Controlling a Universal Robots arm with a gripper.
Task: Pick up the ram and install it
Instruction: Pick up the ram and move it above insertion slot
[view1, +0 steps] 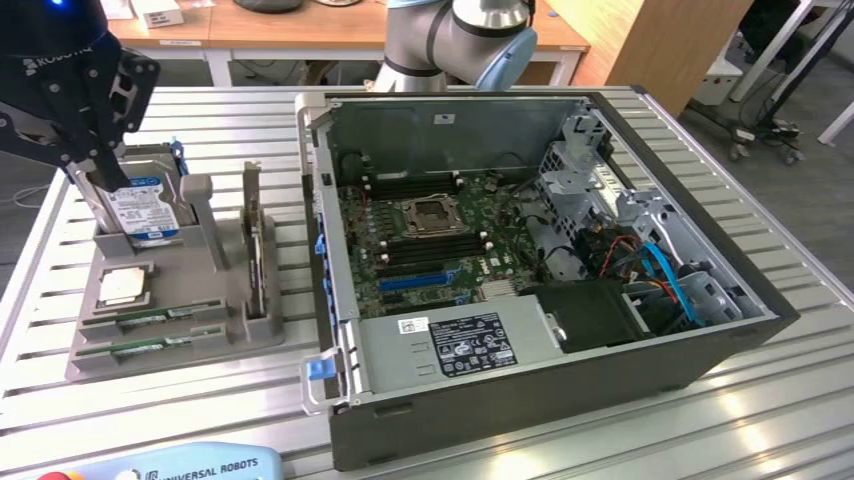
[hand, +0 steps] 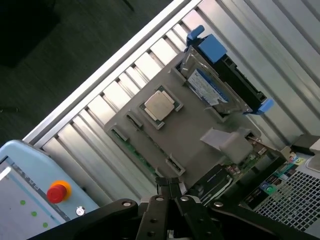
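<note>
The closed, empty fingers (hand: 162, 190) hang over a grey holder (view1: 220, 300), near its upright hard drive (view1: 140, 210). The ram (view1: 158, 317) lies in the holder's front slot. An open computer case (view1: 561, 385) stands just beside it on the slatted metal bench (view1: 761, 420).

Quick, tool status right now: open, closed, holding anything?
Tool: closed, holding nothing; the ram lies in the grey holder.

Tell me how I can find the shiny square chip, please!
Look to the exterior view's left of the open computer case for the grey holder. The chip lies flat on it, between the upright blue-labelled hard drive and the long green ram sticks. It alone is square and silvery.
</note>
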